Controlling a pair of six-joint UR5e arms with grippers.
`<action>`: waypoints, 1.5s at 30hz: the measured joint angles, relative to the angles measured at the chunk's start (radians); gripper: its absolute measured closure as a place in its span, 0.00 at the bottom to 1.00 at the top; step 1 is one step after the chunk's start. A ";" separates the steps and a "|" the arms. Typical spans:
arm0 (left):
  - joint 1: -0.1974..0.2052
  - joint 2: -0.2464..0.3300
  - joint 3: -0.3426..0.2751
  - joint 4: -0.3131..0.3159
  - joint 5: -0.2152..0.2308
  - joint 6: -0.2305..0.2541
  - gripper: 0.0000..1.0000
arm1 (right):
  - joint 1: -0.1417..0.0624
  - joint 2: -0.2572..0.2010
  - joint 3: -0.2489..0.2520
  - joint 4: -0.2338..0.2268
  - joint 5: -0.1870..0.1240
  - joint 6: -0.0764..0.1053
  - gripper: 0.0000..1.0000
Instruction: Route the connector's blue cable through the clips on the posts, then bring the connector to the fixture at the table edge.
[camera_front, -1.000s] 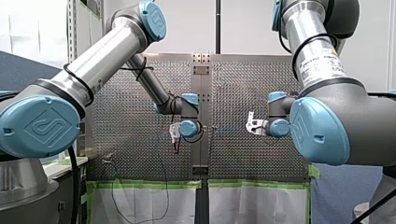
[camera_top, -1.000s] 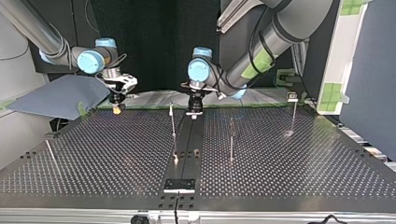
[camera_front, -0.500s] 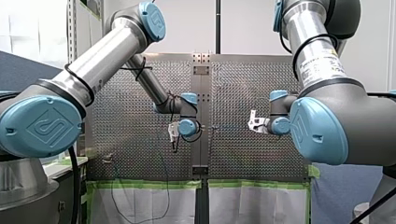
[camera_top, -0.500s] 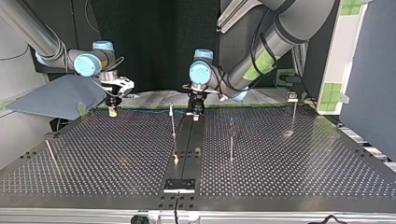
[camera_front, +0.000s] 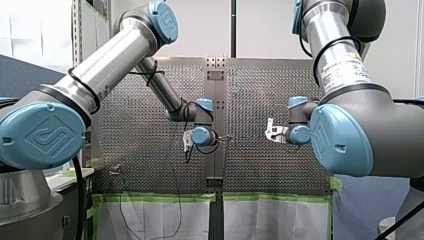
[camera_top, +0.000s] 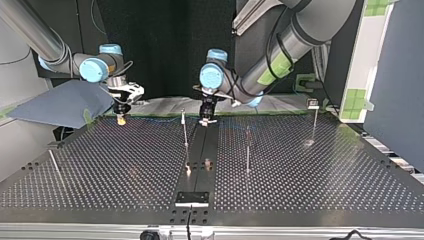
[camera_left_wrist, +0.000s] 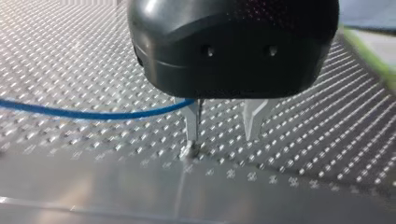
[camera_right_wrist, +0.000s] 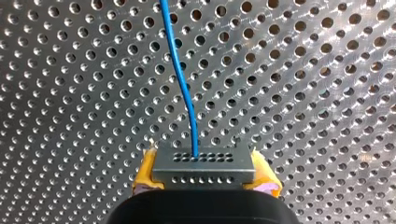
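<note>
Connector (camera_right_wrist: 203, 161), a small grey metal block with rows of tiny holes, sits clamped between my right fingers (camera_right_wrist: 148, 173), whose yellow pads press on both of its sides. Its blue cable (camera_right_wrist: 180, 74) leaves the block's face and runs ahead over the perforated worktop (camera_right_wrist: 327, 93). In the top view these fingers hang at the back left of the worktop, just above its surface.

My left fingers (camera_left_wrist: 192, 122), two bare metal prongs under a black body, are spread apart and grip nothing. The cable comes in from one side and reaches one prong; whether it passes between the two cannot be told. Their tips are low over the worktop, just beside the smooth centre strip (camera_left_wrist: 140, 186). In the top view they hang at the back end of that strip, near a thin upright post (camera_top: 185, 131).

Three more posts stand on the worktop: one right of the strip (camera_top: 247, 150), one at the back right (camera_top: 315, 125), and one leaning at the front left (camera_top: 54, 162). The fixture (camera_top: 192, 198), a dark plate, lies at the strip's front end by the worktop's edge, well apart from the connector.
</note>
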 joint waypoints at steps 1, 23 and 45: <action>-0.001 0.000 0.000 -0.009 0.007 0.009 0.47 | 0.000 0.000 0.000 0.000 0.000 0.000 1.00; -0.041 0.019 0.000 -0.105 0.030 0.105 0.00 | 0.001 0.002 0.000 -0.001 -0.009 0.001 1.00; -0.088 0.043 -0.006 -0.137 -0.002 0.090 0.00 | 0.003 0.005 0.001 0.002 -0.011 0.003 1.00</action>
